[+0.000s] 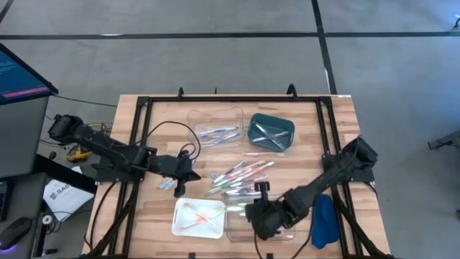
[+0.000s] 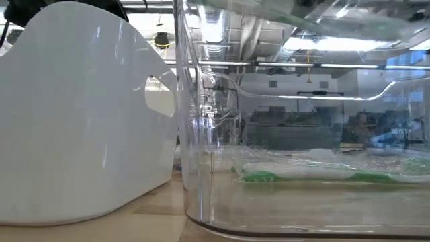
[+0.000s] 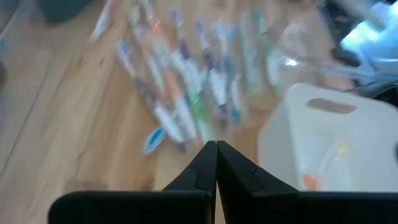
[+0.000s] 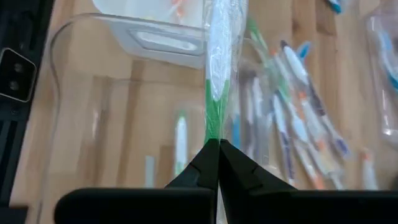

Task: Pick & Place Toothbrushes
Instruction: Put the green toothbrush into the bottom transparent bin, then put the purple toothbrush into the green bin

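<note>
- Right claw [image 4: 217, 144] over the clear tray [image 1: 241, 216] at the bench's [image 1: 338, 122] near edge, about 6 o'clock from the loose pile; fingers pinched onto a wrapped green toothbrush [image 4: 217, 68], which sticks out ahead of the tips.
- Low view: a green toothbrush [image 2: 302, 176] lies flat inside the clear tray.
- Left claw [image 3: 216, 149] pressed together, gripping nothing, hovering at 9 o'clock of the pile.
- Loose toothbrushes [image 1: 241, 176] scattered mid-bench (blue, white, orange, green, all in wrappers).
- White tray [image 1: 199, 217] just beside the clear one, at its 9 o'clock, holding orange-pink brushes.
- Far side: a second clear tray [image 1: 215, 126] and a teal tray [image 1: 271, 132], each with a few brushes.
- Blue cloth [image 1: 324, 219] at 3 o'clock of the near clear tray.
</note>
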Tool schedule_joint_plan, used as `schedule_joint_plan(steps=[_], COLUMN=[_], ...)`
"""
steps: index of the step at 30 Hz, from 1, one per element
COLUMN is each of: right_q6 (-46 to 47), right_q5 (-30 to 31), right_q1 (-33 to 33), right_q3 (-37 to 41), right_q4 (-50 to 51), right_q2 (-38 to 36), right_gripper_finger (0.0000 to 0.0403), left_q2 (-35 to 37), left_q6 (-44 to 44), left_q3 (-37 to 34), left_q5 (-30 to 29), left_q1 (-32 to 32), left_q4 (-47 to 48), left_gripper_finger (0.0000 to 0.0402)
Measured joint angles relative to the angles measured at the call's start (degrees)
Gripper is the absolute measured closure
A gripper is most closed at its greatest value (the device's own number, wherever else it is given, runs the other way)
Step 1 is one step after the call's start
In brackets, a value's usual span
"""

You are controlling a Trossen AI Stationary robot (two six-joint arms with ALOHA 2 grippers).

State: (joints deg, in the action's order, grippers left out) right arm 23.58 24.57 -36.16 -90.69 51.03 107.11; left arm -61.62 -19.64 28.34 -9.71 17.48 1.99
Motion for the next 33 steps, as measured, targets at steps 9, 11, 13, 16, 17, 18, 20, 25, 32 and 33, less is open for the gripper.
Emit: schedule_joint_plan(steps=[9,11,13,16,17,18,20,25,32,33], right_q6=[6.0,7.5,9.1,10.5,10.9,11.0,11.0,10.7,7.9,7.9], right_q5=[0.0,-0.5,-0.5,-0.6,-0.6,-0.6,-0.7,-0.7,-0.7,-0.7], right_q1=[-3.9,-4.0,-3.9,-3.3,-3.1,-2.8,-2.3,-1.1,-0.8,-0.8], right_q3=[8.1,8.9,9.9,11.8,12.5,13.2,14.3,15.9,15.9,15.9], right_q4=[-6.8,-6.7,-7.0,-7.8,-8.2,-8.3,-8.4,-9.9,-11.7,-11.7], right_q2=[0.0,0.0,0.0,0.0,0.0,0.0,0.0,0.0,0.0,0.0], right_gripper_finger=[0.0403,0.0403,0.0403,0.0403,0.0403,0.0403,0.0403,0.0388,0.0326,0.0318], left_q2=[-0.2,-0.2,-0.2,-0.9,-1.2,-1.6,-2.4,-3.6,-3.7,-3.7], left_q6=[0.2,0.2,0.2,-0.1,-0.2,-0.3,-0.3,0.1,0.3,0.3], left_q3=[0.0,0.0,0.0,0.0,0.0,0.0,0.0,0.0,0.0,0.0], left_q5=[-1.4,-1.5,-2.6,-4.4,-4.6,-4.7,-4.7,-4.7,-4.7,-4.7], left_q1=[7.1,7.8,8.3,9.0,9.2,9.3,9.3,8.7,7.9,7.9], left_q4=[-11.0,-11.3,-11.3,-11.3,-11.5,-12.0,-11.9,-12.5,-12.5,-12.6], left_gripper_finger=[0.0401,0.0401,0.0401,0.0401,0.0401,0.0401,0.0401,0.0401,0.0401,0.0401])
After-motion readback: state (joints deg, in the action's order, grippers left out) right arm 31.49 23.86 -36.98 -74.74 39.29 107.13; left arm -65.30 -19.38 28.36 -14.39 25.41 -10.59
